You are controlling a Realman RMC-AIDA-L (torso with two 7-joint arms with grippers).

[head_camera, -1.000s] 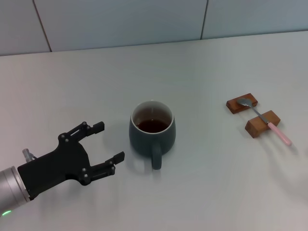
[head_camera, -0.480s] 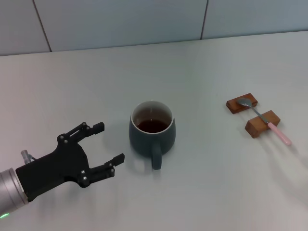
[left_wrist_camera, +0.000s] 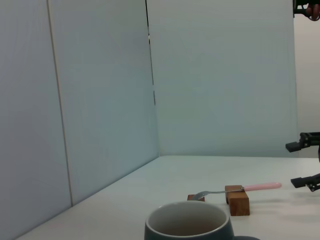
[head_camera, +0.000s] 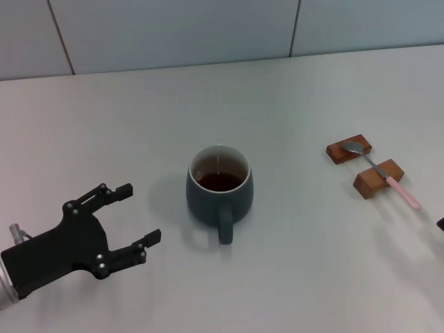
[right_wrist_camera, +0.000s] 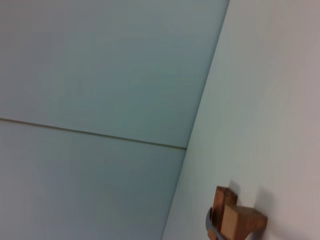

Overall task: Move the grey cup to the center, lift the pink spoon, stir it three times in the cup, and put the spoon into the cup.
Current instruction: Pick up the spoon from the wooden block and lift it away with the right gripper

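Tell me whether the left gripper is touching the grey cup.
Apart. The head view shows the open left gripper off to the robot's left of the grey cup, with bare table between its fingertips and the cup's wall.

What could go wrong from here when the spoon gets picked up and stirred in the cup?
1. The pink spoon only bridges two wooden blocks; a clumsy grasp by the right gripper could tip it off or shove a block.
2. The grey cup holds dark liquid, so a hard stir may splash it.
3. The open left gripper sits beside the cup, clear of it; a careless move could bump the cup.
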